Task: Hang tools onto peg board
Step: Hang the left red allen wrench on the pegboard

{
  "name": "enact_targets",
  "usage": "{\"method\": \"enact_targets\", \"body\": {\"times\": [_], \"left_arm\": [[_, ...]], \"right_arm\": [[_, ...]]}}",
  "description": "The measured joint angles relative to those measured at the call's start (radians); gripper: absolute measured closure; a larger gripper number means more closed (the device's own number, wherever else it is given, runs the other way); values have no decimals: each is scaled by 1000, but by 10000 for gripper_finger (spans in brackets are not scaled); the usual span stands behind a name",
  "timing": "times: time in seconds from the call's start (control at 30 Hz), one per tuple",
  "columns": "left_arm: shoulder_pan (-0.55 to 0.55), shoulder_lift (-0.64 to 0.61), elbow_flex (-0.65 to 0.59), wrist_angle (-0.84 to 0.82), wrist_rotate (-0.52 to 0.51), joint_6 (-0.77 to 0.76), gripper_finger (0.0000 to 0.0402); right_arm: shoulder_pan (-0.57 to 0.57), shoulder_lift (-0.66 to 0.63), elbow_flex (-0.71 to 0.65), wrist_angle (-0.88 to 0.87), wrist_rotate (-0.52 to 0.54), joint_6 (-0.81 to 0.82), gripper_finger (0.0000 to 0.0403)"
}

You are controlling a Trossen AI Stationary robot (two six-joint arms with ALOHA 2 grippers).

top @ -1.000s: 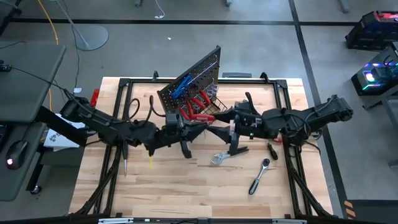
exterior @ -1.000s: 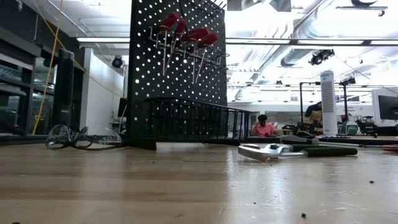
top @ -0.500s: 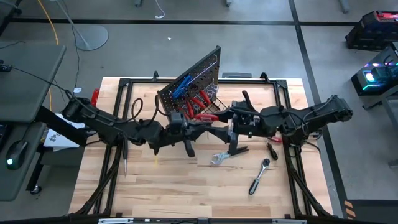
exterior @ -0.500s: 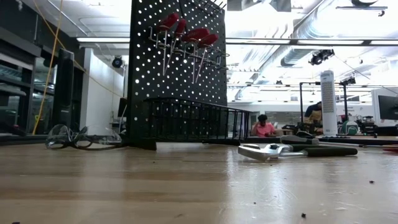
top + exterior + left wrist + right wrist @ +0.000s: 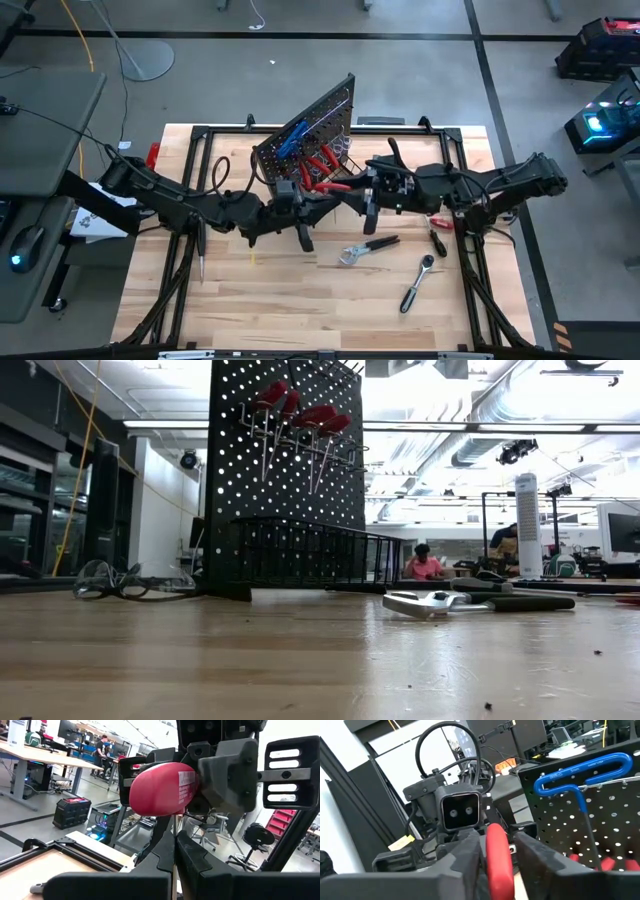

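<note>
The black peg board (image 5: pixel 310 125) stands at the far middle of the table, also in the low view (image 5: pixel 285 470). A blue T-key (image 5: pixel 580 770) and red-handled screwdrivers (image 5: pixel 300 415) hang on its hooks. My left gripper (image 5: pixel 333 196) and right gripper (image 5: pixel 364 195) meet nose to nose in front of the board. The left is shut and the right is closing on one red-handled screwdriver (image 5: pixel 162 787) held above the table. Pliers (image 5: pixel 365 247), a chrome ratchet (image 5: pixel 415 283) and a black-handled screwdriver (image 5: pixel 437 241) lie flat on the table. My left gripper pinches the screwdriver's thin shaft (image 5: pixel 173 837) between its two fingers. The fingers are level, come from the table's left and lie along the shaft. The red handle sticks out past the fingertips, clear of the table. My right gripper has the red handle (image 5: pixel 498 852) between its two fingers (image 5: pixel 470 855), one on each side. It comes level from the table's right, facing my left gripper. The handle is lifted clear.
A black wire basket (image 5: pixel 310 550) runs along the board's foot. Safety glasses (image 5: pixel 130 580) lie left of the board. A black frame (image 5: pixel 200 135) borders the table. People sit at desks in the room behind (image 5: pixel 425 565).
My right gripper has closed partway on the red handle. My left gripper has shifted a little toward the right. The pliers lie where they were.
</note>
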Motion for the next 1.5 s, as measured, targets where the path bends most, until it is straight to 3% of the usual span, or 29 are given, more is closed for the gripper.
{"method": "enact_targets", "body": {"times": [0.13, 0.27, 0.67, 0.93, 1.07, 1.37, 1.5], "left_arm": [[6, 0, 0, -1, 1, 0, 401], [13, 0, 0, -1, 1, 1, 401], [31, 0, 0, -2, 39, 3, 401], [31, 0, 0, 0, 59, 2, 401], [31, 0, 0, 0, 61, 2, 401], [31, -2, 0, 1, 84, 0, 401], [31, -2, 0, 0, 85, 0, 401]], "right_arm": [[-2, 0, 0, 0, -7, -5, 323], [-7, 0, 0, 0, -23, 4, 334], [-15, 0, 0, -15, -89, 34, 263], [-14, 0, 0, -24, -108, 20, 259], [-17, 0, 0, -23, -108, 19, 277], [-19, 0, 0, -25, -107, 15, 360], [-19, 0, 0, -24, -107, 7, 363]]}}
